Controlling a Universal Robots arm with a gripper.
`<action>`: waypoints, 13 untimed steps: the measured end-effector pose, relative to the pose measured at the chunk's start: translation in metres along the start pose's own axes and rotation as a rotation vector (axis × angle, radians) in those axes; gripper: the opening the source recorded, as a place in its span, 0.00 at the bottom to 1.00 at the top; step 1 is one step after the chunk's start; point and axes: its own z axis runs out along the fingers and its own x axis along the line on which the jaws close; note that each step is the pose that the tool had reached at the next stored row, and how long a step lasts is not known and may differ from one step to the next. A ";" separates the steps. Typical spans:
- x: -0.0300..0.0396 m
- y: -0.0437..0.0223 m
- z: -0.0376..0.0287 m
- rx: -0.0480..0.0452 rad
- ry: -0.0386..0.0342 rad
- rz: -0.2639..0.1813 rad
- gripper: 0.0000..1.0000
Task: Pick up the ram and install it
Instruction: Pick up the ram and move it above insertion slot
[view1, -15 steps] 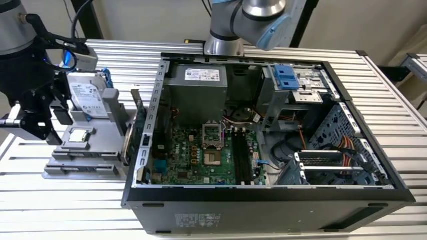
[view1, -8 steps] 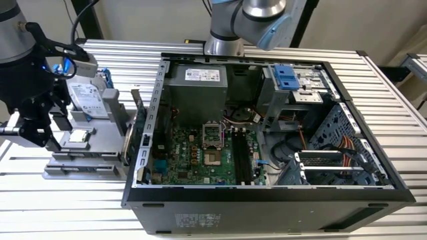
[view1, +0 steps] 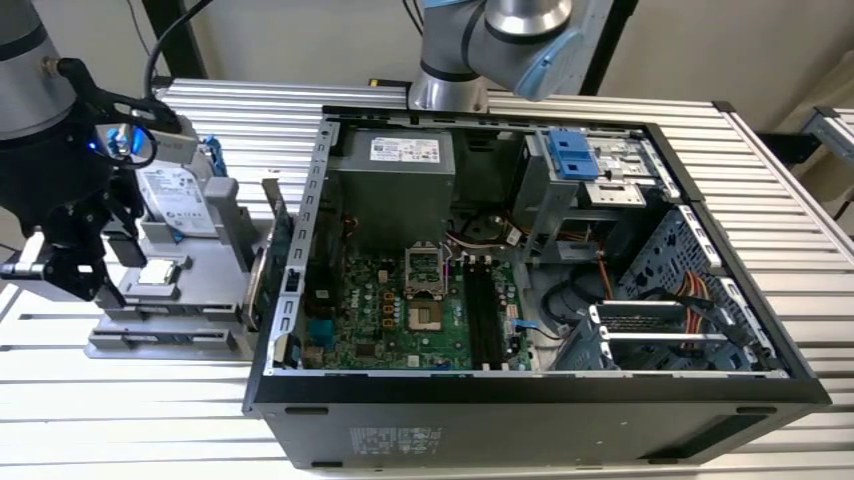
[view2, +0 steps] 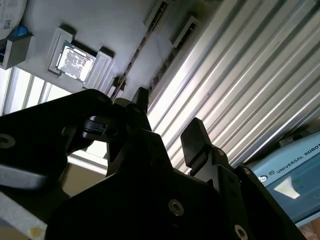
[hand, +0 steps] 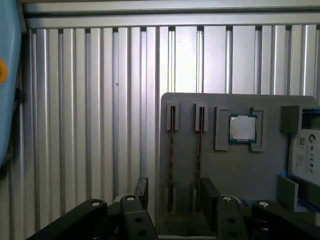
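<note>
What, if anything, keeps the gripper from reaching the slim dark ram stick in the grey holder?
Probably nothing, so yes. In the first wrist view the open gripper hangs above the grey holder, the slim dark ram stick standing uncovered in line with its gap.

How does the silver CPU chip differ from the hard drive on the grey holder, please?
The CPU chip is small and square; the hard drive is far larger and oblong. The CPU chip lies flat in its recess, while the hard drive leans tilted. The CPU chip's top is plain silver; the hard drive carries a white label. Both rest on the grey holder.
</note>
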 end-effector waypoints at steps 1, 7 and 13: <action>0.0000 0.0000 0.0008 -0.0001 0.0006 0.000 1.00; -0.0004 -0.0002 0.0066 -0.0003 0.0085 0.004 1.00; -0.0007 -0.0003 0.0124 -0.0007 0.0117 0.013 1.00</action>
